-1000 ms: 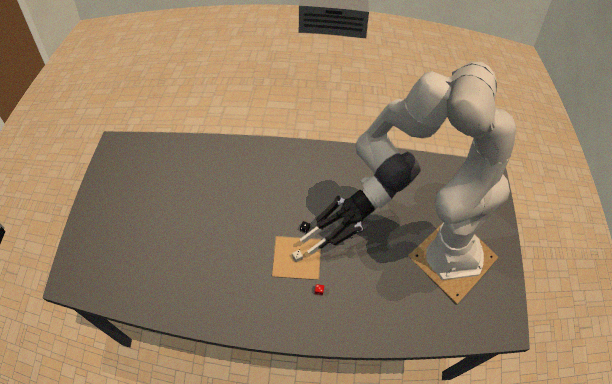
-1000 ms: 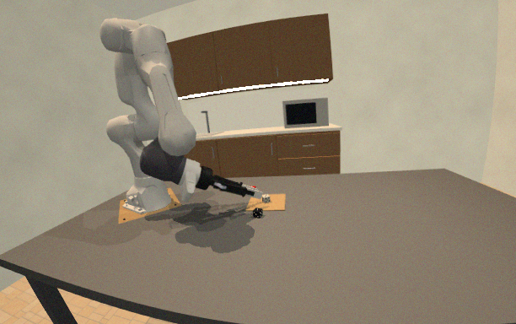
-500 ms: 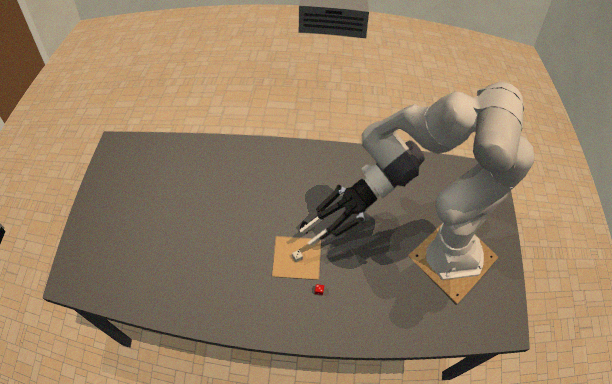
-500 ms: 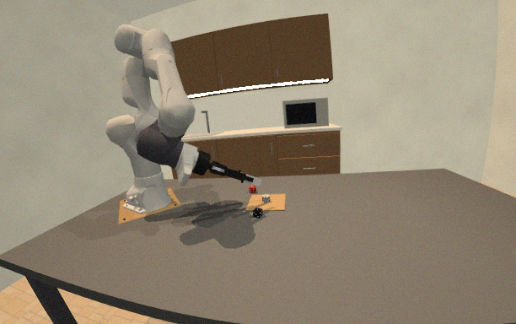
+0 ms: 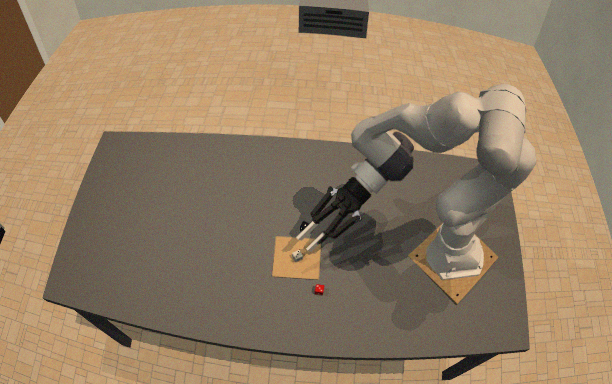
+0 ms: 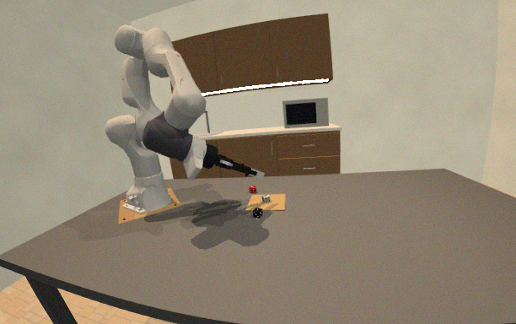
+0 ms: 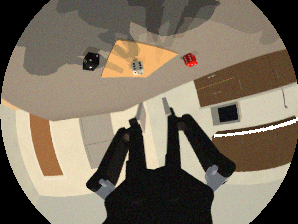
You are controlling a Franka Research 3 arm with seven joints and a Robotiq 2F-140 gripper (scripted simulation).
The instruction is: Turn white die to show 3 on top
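White die point(image 5: 297, 255) point(image 6: 266, 198) point(image 7: 137, 67) rests on the mat point(image 5: 285, 270) point(image 6: 279, 203) point(image 7: 150, 54). Gripper point(image 5: 311, 240) point(image 6: 261, 174) point(image 7: 153, 106) is raised, narrowly parted, holding nothing. Retract along a raised path, clearing the black die point(image 5: 304, 226) point(image 6: 257, 213) point(image 7: 91, 61); verify the top face before finishing.

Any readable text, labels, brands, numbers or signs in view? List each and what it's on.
No letters, numerals, brands or signs can be read anywhere.
White die: pips, no numeral; exact counts too blurred to give.
Red die: pips, likewise.
Black die: pips, too small to count.
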